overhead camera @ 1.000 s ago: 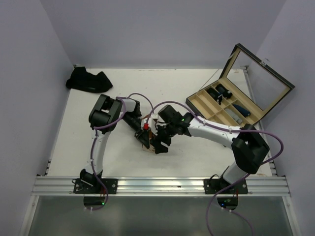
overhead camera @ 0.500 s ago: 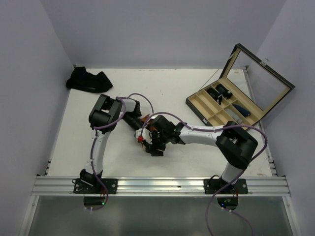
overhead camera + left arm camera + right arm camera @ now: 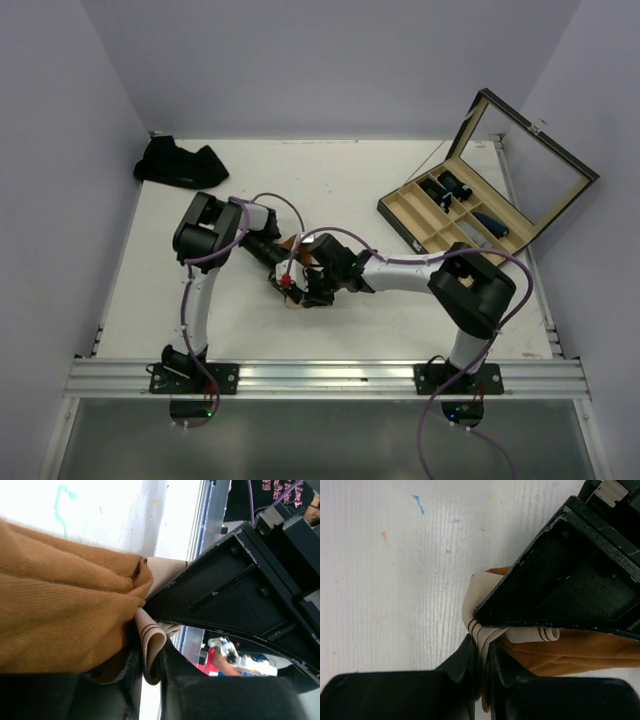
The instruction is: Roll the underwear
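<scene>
L wrist: brief [image 3: 65,605], rust-orange, bunched on desk [image 3: 115,510]. Cream waistband [image 3: 152,645] folded over, caught in L claw [image 3: 150,677], fingers pressed onto it.
R wrist: R claw [image 3: 482,665] pinching same waistband at its edge. L claw just above, touching the cloth.
Top: both claws meet mid-desk, near side; brief mostly hidden under them. Black pile [image 3: 180,162] far left, box [image 3: 470,215] far right, lid up.
Risk: two claws nipping one band end, v. close. Prob. bump fingers or tug the band loose. Bunched body unheld, may spring open.
</scene>
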You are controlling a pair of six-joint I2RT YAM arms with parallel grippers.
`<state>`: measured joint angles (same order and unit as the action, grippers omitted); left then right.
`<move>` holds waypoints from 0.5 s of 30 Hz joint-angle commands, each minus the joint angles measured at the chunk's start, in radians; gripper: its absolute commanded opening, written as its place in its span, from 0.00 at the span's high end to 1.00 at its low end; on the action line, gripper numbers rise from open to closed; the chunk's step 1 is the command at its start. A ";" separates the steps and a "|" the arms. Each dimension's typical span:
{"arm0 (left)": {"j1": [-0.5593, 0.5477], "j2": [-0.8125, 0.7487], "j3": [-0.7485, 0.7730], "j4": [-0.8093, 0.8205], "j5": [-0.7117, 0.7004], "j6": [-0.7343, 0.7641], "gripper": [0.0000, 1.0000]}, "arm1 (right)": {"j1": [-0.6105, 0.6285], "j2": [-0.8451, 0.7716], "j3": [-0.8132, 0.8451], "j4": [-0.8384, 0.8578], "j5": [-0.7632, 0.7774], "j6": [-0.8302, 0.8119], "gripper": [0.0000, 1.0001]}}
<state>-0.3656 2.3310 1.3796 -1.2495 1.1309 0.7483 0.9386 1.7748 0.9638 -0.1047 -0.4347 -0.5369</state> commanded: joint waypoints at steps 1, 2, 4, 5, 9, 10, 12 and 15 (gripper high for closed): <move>0.043 -0.021 -0.077 0.280 -0.175 0.001 0.74 | -0.030 0.047 0.036 -0.041 -0.163 0.046 1.00; 0.053 -0.054 -0.115 0.304 -0.162 -0.015 0.72 | -0.040 0.064 0.045 -0.055 -0.202 0.063 1.00; 0.094 -0.183 -0.154 0.370 -0.106 -0.053 0.60 | -0.082 0.122 0.075 -0.085 -0.309 0.125 1.00; 0.109 -0.232 -0.174 0.396 -0.088 -0.070 0.58 | -0.099 0.145 0.085 -0.096 -0.346 0.149 1.00; 0.186 -0.529 -0.301 0.547 -0.059 -0.184 0.51 | -0.167 0.284 0.192 -0.180 -0.487 0.215 1.00; 0.212 -0.577 -0.321 0.609 -0.068 -0.225 0.50 | -0.181 0.305 0.214 -0.216 -0.513 0.222 1.00; 0.237 -0.706 -0.382 0.674 -0.115 -0.259 0.49 | -0.190 0.376 0.284 -0.253 -0.545 0.239 1.00; 0.271 -0.873 -0.445 0.719 -0.210 -0.247 0.49 | -0.208 0.468 0.369 -0.305 -0.617 0.308 1.00</move>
<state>-0.1097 1.6012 0.9955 -0.6888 1.0225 0.5407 0.7341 2.1345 1.2907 -0.3027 -1.0245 -0.2829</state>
